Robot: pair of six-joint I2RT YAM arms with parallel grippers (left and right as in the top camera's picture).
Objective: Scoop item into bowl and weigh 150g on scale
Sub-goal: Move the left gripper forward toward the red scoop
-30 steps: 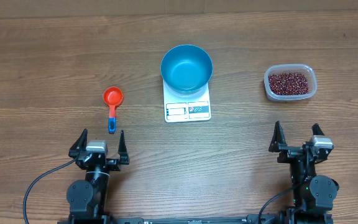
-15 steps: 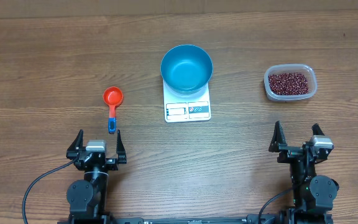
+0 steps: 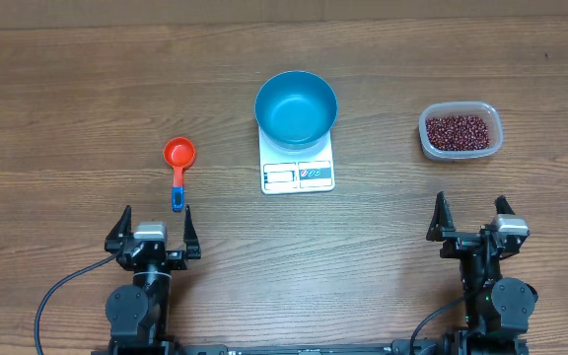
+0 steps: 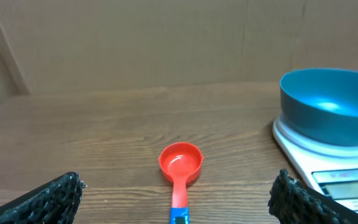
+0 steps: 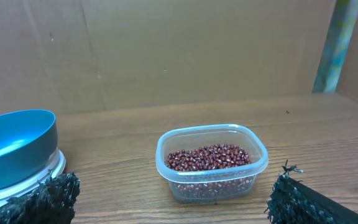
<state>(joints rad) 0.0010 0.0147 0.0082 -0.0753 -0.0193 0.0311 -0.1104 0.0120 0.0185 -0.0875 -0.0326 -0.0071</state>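
Note:
The blue bowl [image 3: 296, 108] [image 4: 328, 104] [image 5: 14, 146] sits on the white scale [image 3: 298, 170] [image 4: 328, 163] at mid table. Dark red beans [image 3: 457, 131] [image 5: 209, 157] fill a clear plastic tub [image 3: 461, 131] [image 5: 211, 163] at the right. A red scoop [image 3: 178, 158] [image 4: 180, 167] with a blue handle end lies left of the scale. My left gripper [image 3: 155, 223] [image 4: 178, 199] stands open just short of the scoop's handle, nothing between its fingers. My right gripper [image 3: 471, 215] [image 5: 176, 198] is open too, facing the tub from the near side.
A brown cardboard wall [image 4: 166, 43] closes off the far side of the wooden table [image 3: 87, 89]. Both arm bases stand at the near edge.
The left gripper has shifted slightly left and now lines up with the scoop's handle. The right arm, bowl, scale and tub have not moved.

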